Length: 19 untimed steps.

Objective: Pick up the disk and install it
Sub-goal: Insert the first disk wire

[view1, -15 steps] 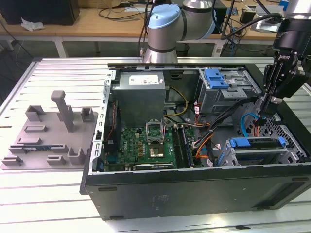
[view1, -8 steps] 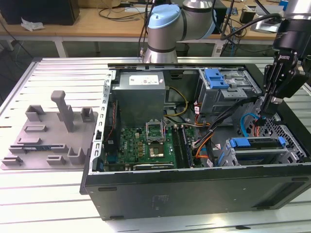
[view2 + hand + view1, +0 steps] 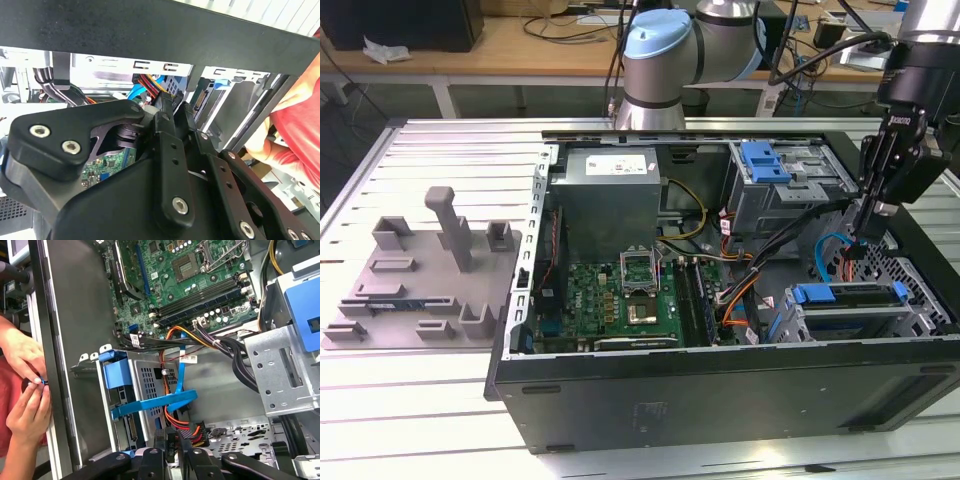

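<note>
Tool (image 3: 860, 238): black two-fingered unit on the arm, hung inside the open computer case (image 3: 720, 400), over the gap behind the lower drive bay.
Tool state: fingers (image 3: 167, 150) are pressed close, with only a slit between them. Nothing is seen clamped, and the disk is not held.
Disk (image 3: 848, 312): silver drive in its blue carrier (image 3: 118, 376), laid level in the lower bay. It is just beside the tool, lower than the tips and apart from them.
Nearest to tool: black plug (image 3: 196, 432) on red, orange and yellow wires, just by the tips. Whether it is touched cannot be told.
Between tool and disk: flat blue cable (image 3: 150, 407), looped across the bay's perforated wall.
Farther from tool: grey drive cage with blue handle (image 3: 765, 162), and beyond it the motherboard (image 3: 620, 295). A grey fixture plate (image 3: 420, 290) is set on the tabletop (image 3: 420, 400), well apart.
Person: two hands (image 3: 22, 385) are held at the outer side of the case wall, beyond the disk from the tool.
Step in hand: judged to be the late part of installing. The pick-up is taken as done, since the disk appears seated in its bay.
Next move, requirements: a straight, slow path is called for, kept clear of the wires crowded at the tips and of the bay's metal edge. The nearby hands are to be minded.
</note>
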### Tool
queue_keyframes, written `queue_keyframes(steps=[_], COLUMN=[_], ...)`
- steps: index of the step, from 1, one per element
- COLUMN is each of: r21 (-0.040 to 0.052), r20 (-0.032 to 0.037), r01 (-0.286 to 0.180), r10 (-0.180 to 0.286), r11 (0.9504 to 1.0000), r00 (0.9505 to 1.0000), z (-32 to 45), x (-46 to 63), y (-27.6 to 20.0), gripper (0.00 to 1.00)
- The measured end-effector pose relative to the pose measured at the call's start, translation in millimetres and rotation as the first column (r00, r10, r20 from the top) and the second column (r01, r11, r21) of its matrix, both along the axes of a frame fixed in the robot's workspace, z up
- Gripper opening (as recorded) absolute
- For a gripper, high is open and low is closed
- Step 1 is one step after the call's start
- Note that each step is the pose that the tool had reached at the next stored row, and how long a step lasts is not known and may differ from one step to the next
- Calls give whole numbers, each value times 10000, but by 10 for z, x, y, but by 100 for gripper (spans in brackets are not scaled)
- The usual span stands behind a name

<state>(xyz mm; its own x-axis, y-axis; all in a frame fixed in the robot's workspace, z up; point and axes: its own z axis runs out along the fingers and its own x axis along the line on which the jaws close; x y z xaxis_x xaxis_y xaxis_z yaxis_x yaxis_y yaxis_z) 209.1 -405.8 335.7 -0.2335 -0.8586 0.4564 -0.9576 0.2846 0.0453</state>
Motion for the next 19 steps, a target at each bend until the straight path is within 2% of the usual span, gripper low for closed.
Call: queue_keyframes(steps=[3,4,7,9,11,13,15,17,18,19], r21=[-13,-30,-32,44,123,272,517,704,885,959], r20=[51,77,89,144,185,229,274,301,325,338], r01=[0,0,0,1,0,-1,-2,-4,-7,-7], r10=[0,0,0,-1,-3,-6,-12,-17,-22,-26], r11=[10000,10000,10000,10000,9999,9996,9987,9975,9961,9954], r00=[10000,10000,10000,9999,9998,9997,9996,9995,9995,9994], z=[-7,-12,-8,44,52,54,54,54,58,63], x=[0,0,-19,-47,-59,-68,-80,-88,-100,-109], y=[0,0,-2,-25,-39,-58,-87,-111,-147,-183], gripper=[25,16,16,16,16,16,16,16,16,16])
